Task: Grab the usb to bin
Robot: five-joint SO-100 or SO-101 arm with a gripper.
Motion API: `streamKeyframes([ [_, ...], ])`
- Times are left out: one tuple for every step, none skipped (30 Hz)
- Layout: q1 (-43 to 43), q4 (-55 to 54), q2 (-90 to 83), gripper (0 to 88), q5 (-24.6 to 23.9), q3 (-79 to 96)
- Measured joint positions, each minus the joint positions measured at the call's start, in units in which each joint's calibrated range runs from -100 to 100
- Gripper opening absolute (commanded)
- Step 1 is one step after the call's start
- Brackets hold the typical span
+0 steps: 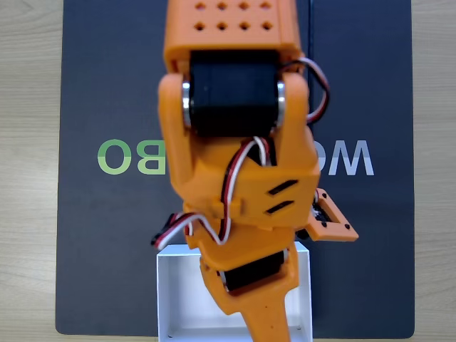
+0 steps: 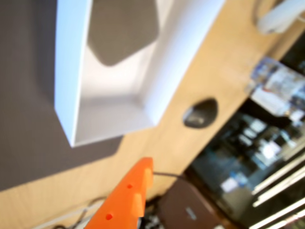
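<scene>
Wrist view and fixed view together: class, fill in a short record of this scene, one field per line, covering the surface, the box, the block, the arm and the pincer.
surface: dark mat on a wooden table
box: white box, shallow, open-topped, near the mat's edge
block: grey block, lying flat on the box floor
arm: orange arm, above the box in the fixed view
pincer: one orange finger in the wrist view, apart from the box; open
</scene>
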Motion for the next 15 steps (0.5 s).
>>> streamKeyframes([
  [0.0, 0.0, -2.5, 32.5, 0.0, 0.99],
  [0.09, 0.0, -5.27, 26.6, 0.0, 2.26],
  [0.18, 0.0, -8.14, 20.6, 0.0, 3.8],
  [0.35, -0.26, -11.01, 14.6, 0.0, 5.51],
  [0.62, -0.43, -14.15, 8.7, 0.0, 7.41],
  [0.71, -0.43, -17.3, 3.4, 0.0, 9.58],
  [0.8, -0.52, -20.44, 0.3, 0.0, 11.93],
  [0.8, -0.6, -23.77, 0.8, 0.0, 14.55],
  [0.8, -0.6, -27.2, 1.9, 0.0, 17.26],
  [0.71, -0.6, -30.53, 1.9, 0.0, 20.24],
  [0.62, -0.52, -34.04, 1.4, 0.0, 23.41],
  [0.53, -0.43, -37.47, 0.9, 0.0, 26.48],
  [0.44, -0.26, -40.61, 0.9, 0.0, 29.64],
  [0.35, 0.17, -43.76, 0.9, 0.0, 32.99],
  [0.27, 0.78, -46.81, 0.9, -0.1, 36.15],
])
